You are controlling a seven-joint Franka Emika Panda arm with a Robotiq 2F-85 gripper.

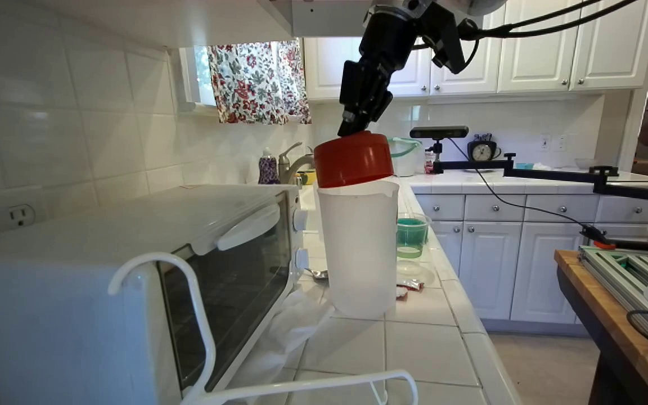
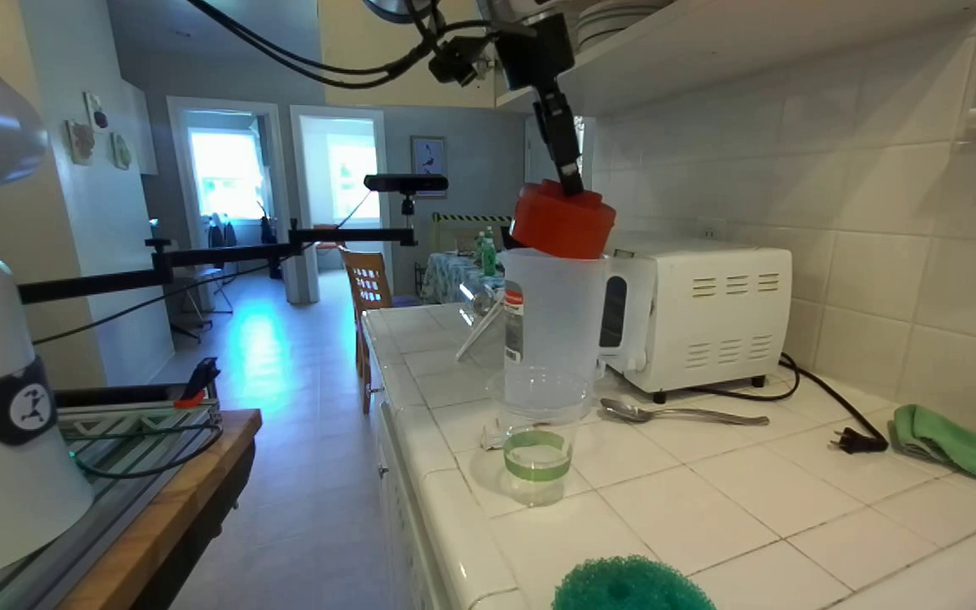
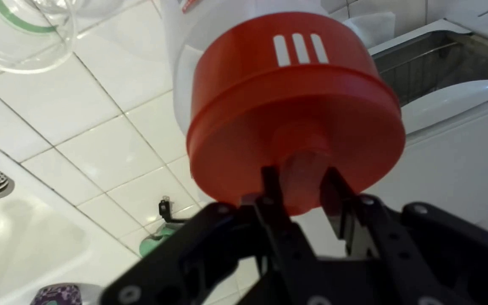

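While the jaws pinch the stubby knob [image 3: 305,176] of the red lid [image 1: 354,160], that lid sits tilted at the mouth of the tall, cloudy pitcher [image 1: 360,253], which stands upright on the tiled table [image 1: 425,351]. The lid's lower edge overlaps the pitcher's rim in both exterior views, but whether it is seated anywhere I cannot tell.

The slant looks like the main source of trouble: pushed down at this angle, the lid could jam on one side, and a sideways shove might then tip the pitcher or slide it across the smooth table. If one side catches, the lid could also twist in the jaws, since the grip is on a small knob alone. In an exterior view a clear cup [image 2: 537,457] stands on the near side of the pitcher and a spoon [image 2: 662,413] lies to the right; a toppling pitcher could strike either.

Room is uneven. The white toaster oven [image 1: 223,281] stands close on the pitcher's left in an exterior view, while on the right there the table's front edge [image 1: 486,360] runs fairly near, with the floor [image 1: 540,365] below. Overhead, a shelf [image 2: 759,68] juts out on the toaster oven's side. The roomiest way out seems toward the floor side, though a pitcher dragged along could drop off that edge.
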